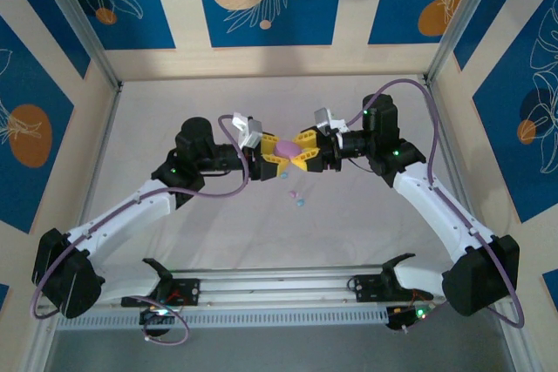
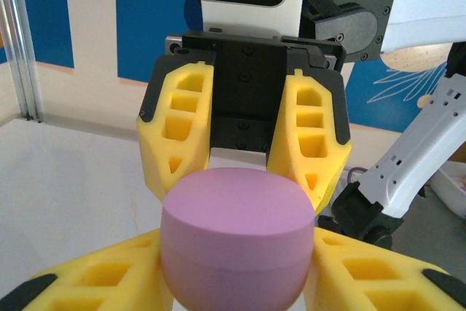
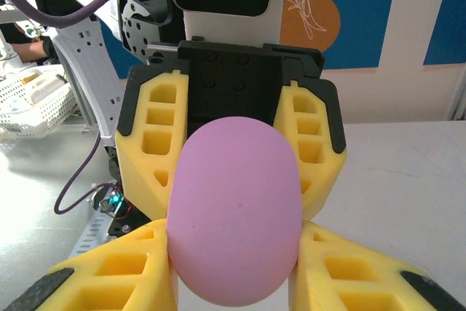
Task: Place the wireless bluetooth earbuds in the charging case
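Over the middle of the white tabletop (image 1: 174, 128) the two arms meet head-on, and both hold one lilac-pink charging case (image 1: 288, 146) between them. The left pincer (image 1: 270, 152) clamps it from its side with its yellow fingers (image 2: 95, 278) pressed against the case's flanks. The right pincer (image 1: 307, 152) grips the opposite end the same way, its fingers set in line with the left one's. In the left wrist view the case is a rounded pebble with a thin seam running round its body, and the lid looks closed. Three of the wireless bluetooth earbuds lie loose on the tabletop just nearer the arm bases than the case. One is a pink bud (image 1: 294, 192), and a light blue bud (image 1: 300, 203) sits close beside it, apart from both pincers.
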